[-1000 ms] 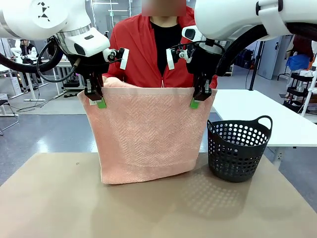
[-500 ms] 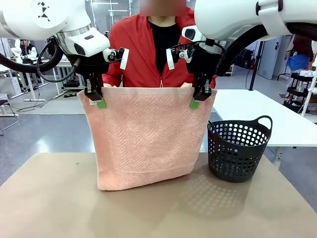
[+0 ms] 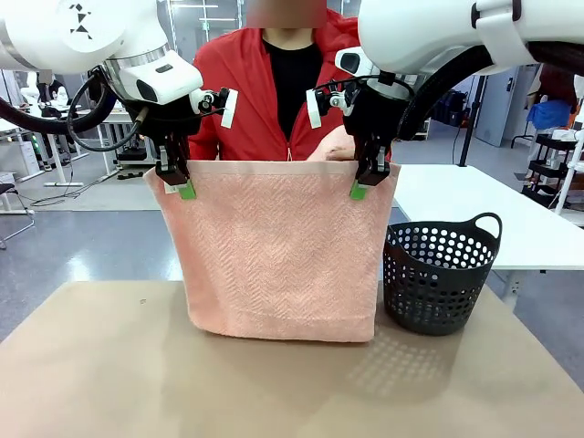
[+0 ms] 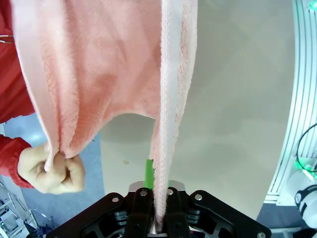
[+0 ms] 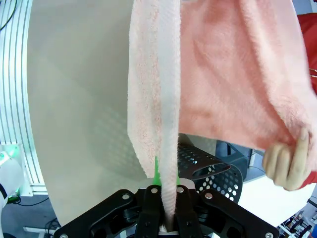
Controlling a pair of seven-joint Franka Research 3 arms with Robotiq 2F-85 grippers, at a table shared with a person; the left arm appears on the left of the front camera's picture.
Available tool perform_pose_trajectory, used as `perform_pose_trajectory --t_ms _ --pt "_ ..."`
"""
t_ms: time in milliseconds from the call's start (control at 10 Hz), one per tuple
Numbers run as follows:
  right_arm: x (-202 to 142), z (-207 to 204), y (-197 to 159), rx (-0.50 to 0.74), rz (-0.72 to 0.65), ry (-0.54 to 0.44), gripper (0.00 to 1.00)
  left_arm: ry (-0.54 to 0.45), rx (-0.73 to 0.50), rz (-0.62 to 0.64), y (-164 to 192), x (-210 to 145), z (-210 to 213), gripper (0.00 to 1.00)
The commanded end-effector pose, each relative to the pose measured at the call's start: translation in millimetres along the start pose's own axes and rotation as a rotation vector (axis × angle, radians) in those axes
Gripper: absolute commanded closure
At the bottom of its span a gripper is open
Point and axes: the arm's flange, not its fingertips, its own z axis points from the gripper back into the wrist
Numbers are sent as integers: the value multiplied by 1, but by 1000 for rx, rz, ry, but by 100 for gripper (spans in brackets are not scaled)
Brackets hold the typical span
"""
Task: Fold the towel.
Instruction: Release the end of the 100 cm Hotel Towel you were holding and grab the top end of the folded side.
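Note:
The salmon-pink towel [image 3: 278, 246] hangs doubled between my two grippers, its bottom fold just above the brown table [image 3: 91, 374]. My left gripper [image 3: 182, 189] is shut on the towel's upper left corner, and my right gripper [image 3: 359, 189] is shut on the upper right corner. Behind the towel a person in a red jacket holds its other end up; one hand [image 3: 336, 146] shows beside my right gripper. In the left wrist view the towel [image 4: 168, 74] runs up from the shut gripper [image 4: 157, 187], and a fist [image 4: 54, 171] grips a far corner. In the right wrist view the towel [image 5: 158, 99] is pinched in the gripper [image 5: 166, 182], with a hand [image 5: 290, 166] on the other corner.
A black perforated basket [image 3: 440, 274] stands on the table to the right of the towel, close to its edge; it also appears as the basket [image 5: 213, 171] in the right wrist view. A white table [image 3: 484, 214] stands behind it.
The towel's lower fold has swung right and now hangs squarer. The person's hand has come up beside my right gripper. Both grippers kept their places and their hold.

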Motion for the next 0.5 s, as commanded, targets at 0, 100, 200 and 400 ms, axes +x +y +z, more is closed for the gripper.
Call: perform_pose_trajectory --t_ms 0,100,200,400 --pt "-1 0 0 0 -2 1 100 3 5 0 1 -1 1 100" --pt "-1 0 0 0 -2 1 100 3 5 0 1 -1 1 100" --pt "-1 0 0 0 -2 1 100 3 5 0 1 -1 1 100" --pt "-1 0 0 0 -2 1 100 3 5 0 1 -1 1 100"
